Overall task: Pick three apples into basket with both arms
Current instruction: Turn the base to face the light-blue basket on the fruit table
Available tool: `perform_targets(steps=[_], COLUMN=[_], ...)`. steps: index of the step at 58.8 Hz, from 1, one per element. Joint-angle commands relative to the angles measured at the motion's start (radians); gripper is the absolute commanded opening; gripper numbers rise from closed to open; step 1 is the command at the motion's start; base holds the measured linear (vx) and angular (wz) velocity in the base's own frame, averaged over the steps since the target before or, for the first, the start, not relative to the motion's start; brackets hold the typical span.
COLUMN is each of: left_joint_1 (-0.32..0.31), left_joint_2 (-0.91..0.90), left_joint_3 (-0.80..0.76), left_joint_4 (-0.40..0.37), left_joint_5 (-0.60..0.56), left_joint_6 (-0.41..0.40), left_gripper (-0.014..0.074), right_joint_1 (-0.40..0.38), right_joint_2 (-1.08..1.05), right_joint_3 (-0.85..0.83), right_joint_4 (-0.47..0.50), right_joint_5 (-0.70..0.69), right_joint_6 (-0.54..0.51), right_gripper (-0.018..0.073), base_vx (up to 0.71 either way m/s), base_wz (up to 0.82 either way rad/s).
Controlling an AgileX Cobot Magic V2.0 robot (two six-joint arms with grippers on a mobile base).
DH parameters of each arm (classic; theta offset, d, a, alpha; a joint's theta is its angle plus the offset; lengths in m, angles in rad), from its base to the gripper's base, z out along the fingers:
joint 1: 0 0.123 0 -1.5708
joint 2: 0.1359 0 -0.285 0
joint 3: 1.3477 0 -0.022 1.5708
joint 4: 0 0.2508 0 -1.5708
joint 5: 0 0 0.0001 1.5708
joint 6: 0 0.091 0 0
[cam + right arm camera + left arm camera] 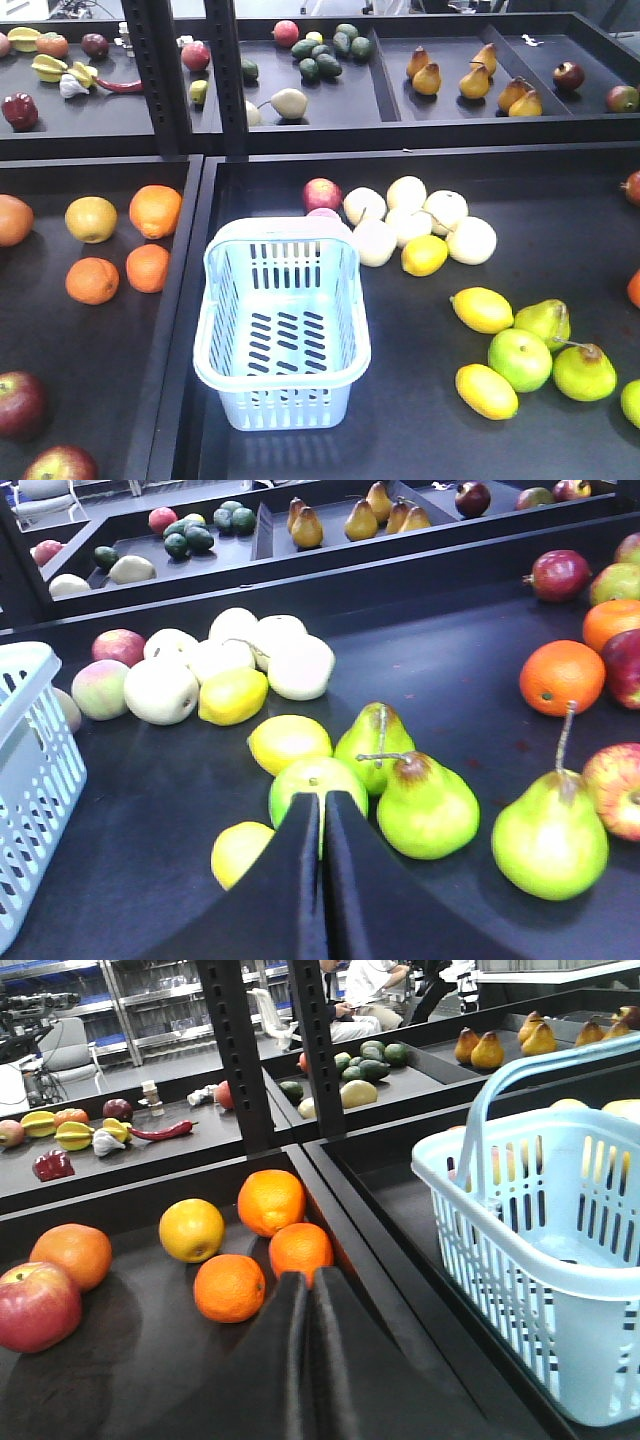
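Desk (400, 430): black, split into a left and a right compartment.

Left compartment, near-left corner: 2 red apples (20, 403), close together but apart, well clear of the basket. Farther back, oranges (92, 280) in a loose cluster.

Left claw (310, 1280): over this compartment, fingers pressed together, holding nothing. The oranges lie just beyond its tip.

Right compartment, left end: basket (290, 405), pale blue, upright, empty.

A red apple (322, 193) sits just behind the basket's far rim, beside a heap of pale fruits (410, 225).

Right of the basket, nearer: lemons (483, 310) and green pears (585, 372).

Right claw (322, 800): short of a green apple (300, 780), pointing toward it, fingers closed to a thin slit, gripping nothing.

Right edge in the right wrist view: more red apples among oranges.
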Motion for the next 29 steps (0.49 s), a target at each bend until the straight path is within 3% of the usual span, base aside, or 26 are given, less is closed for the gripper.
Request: perform_targets(steps=[1,29], left_joint_1=[-0.008,-0.008], left_joint_2=[-0.014,-0.014], left_joint_3=[-0.026,-0.026], left_joint_4=[-0.013,-0.013], left_joint_5=[-0.064,-0.064], left_joint_6=[-0.005,-0.005], left_gripper=[0.0002,0.0002], right_joint_1=[-0.003,-0.003], right_joint_2=[-0.002,-0.002], right_joint_3=[0.009,0.009], right_joint_4=[-0.017,-0.017], right_joint_5=[-0.073,-0.073], right_joint_6=[0.000,0.000], right_gripper=[-0.0005,-0.0005], base_vx=[0.03,0.02], base_wz=[0.08,0.05])
